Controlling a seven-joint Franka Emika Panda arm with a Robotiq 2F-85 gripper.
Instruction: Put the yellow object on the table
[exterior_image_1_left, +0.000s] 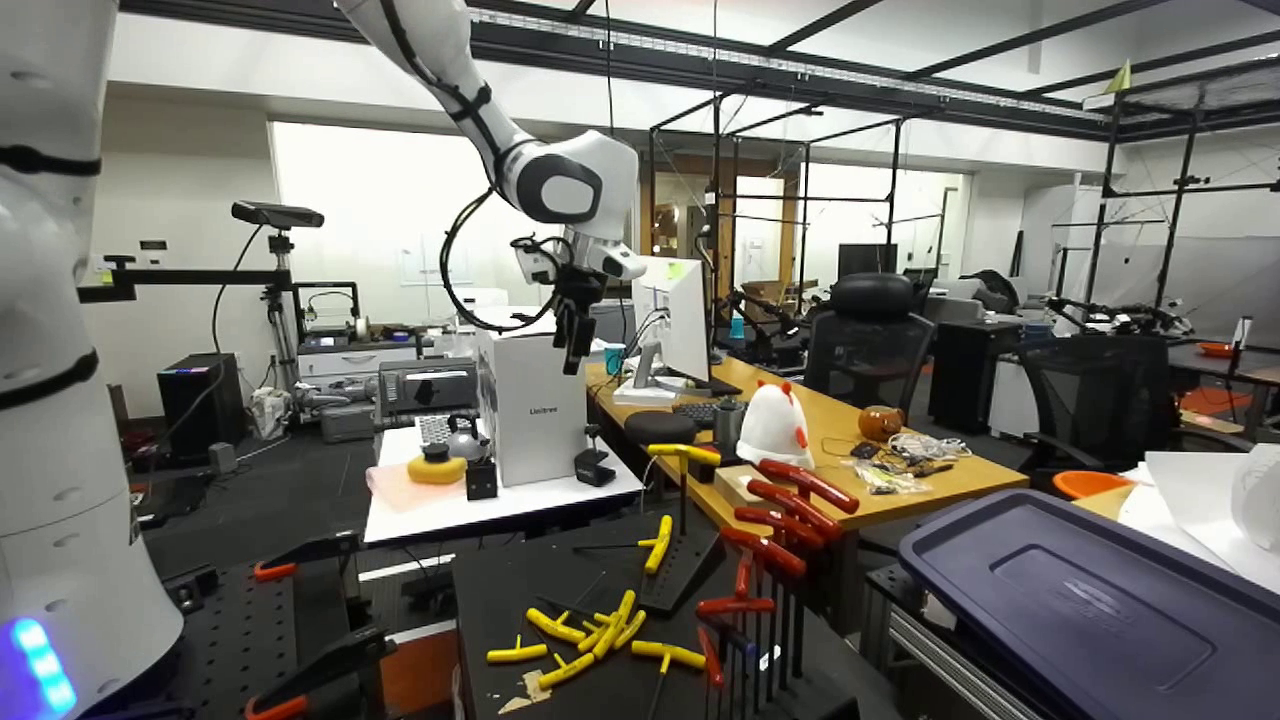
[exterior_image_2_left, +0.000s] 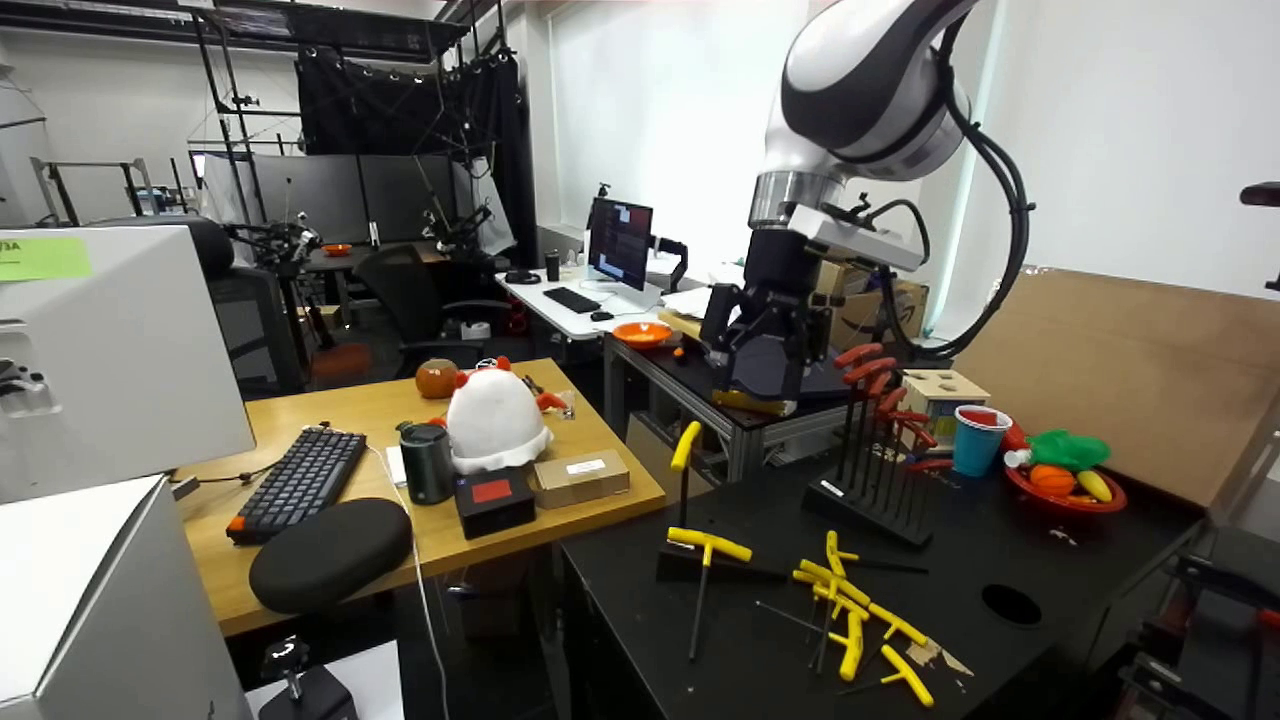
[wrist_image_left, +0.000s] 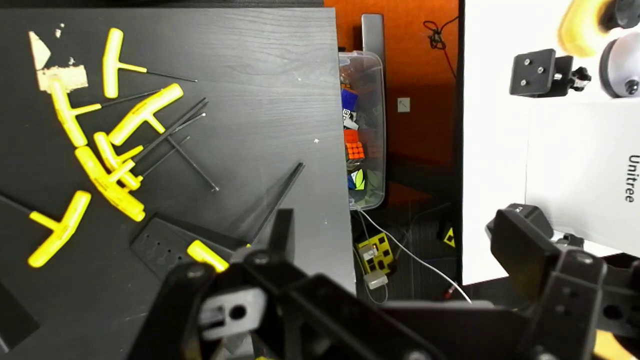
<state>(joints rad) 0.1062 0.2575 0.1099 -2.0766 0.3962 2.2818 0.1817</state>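
Observation:
Several yellow T-handle keys lie in a loose group on the black table; they show in both exterior views (exterior_image_1_left: 600, 640) (exterior_image_2_left: 838, 590) and in the wrist view (wrist_image_left: 112, 187). One more yellow T-handle key (exterior_image_1_left: 685, 455) stands upright in a black stand (exterior_image_1_left: 668, 590); its handle also shows in the wrist view (wrist_image_left: 207, 255). My gripper (wrist_image_left: 401, 230) is open with nothing between its fingers. It hangs high above, over the gap between the black table (wrist_image_left: 280, 75) and a white table (wrist_image_left: 492, 160). The gripper also shows in both exterior views (exterior_image_1_left: 573, 345) (exterior_image_2_left: 757, 370).
A rack of red T-handle keys (exterior_image_1_left: 790, 515) stands on the black table. A blue cup (exterior_image_2_left: 980, 445) and a red plate (exterior_image_2_left: 1065, 505) of toy food are there too. A white Unitree box (exterior_image_1_left: 530, 440) and a yellow-and-black object (exterior_image_1_left: 436, 470) stand on the white table.

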